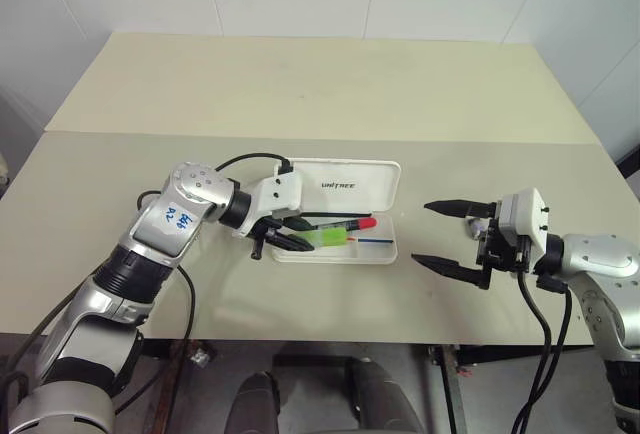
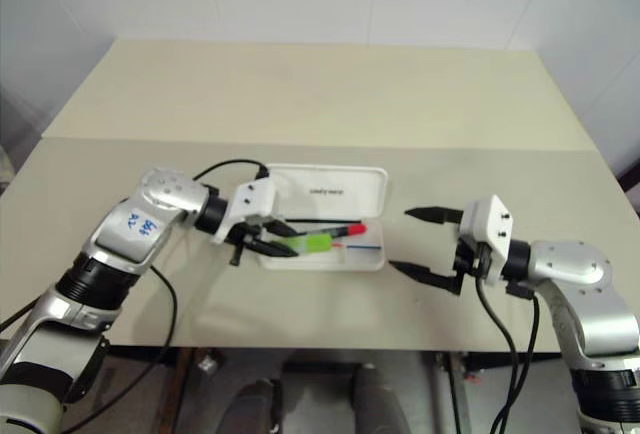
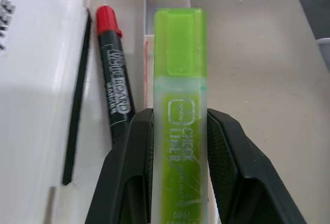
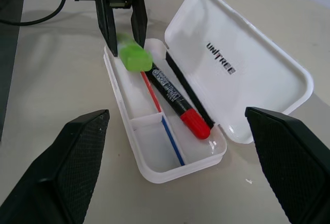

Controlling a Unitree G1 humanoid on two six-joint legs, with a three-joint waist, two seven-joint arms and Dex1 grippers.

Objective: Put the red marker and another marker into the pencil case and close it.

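Green marker [image 3: 180, 126]: rear end cut off by left wrist view's edge, barrel sides hidden between left gripper [image 3: 178, 172] fingers; blurred in right wrist view. Red marker [image 3: 112, 87]: tail hidden behind finger. Pencil case [image 3: 41, 105] lid lettering cropped beside red marker.

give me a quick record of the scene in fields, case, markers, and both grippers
case: open on the table, lid back
red marker: lying inside the case
green marker: held over the case
left gripper: jaws shut on the green marker
right gripper: jaws open, empty, beside the case
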